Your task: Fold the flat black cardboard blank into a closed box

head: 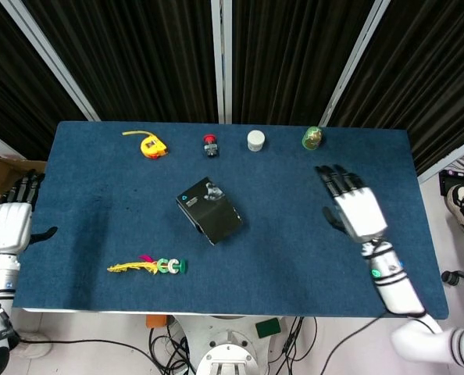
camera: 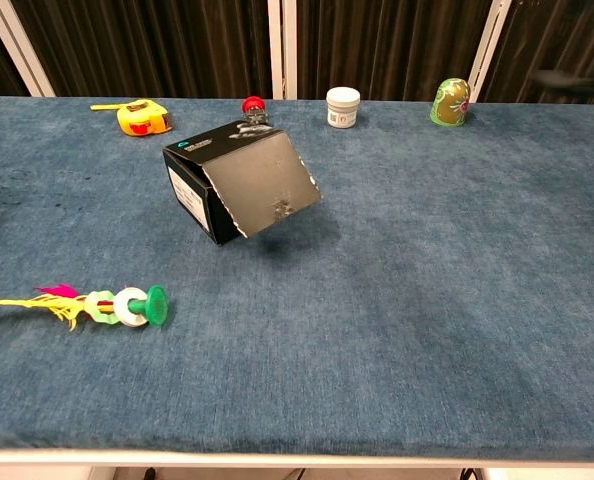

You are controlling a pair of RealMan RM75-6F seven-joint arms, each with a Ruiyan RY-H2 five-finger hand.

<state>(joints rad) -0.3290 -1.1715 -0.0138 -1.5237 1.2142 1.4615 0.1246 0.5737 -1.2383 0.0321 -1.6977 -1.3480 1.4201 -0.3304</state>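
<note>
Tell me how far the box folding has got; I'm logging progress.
Done: the black box stands folded into shape on the table. In hand: nothing; the left hand and right hand are open and clear of it. Left: one flap juts out, apparently not closed.

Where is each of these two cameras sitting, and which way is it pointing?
Head view: sits high above the near edge and looks steeply down on the whole blue table; the left hand and right hand show at its sides, open.
Chest view: sits low at the near edge and looks across the table toward the curtains; no clear part of the robot shows.
Both share the black box, tape measure, white jar and feather toy.
</note>
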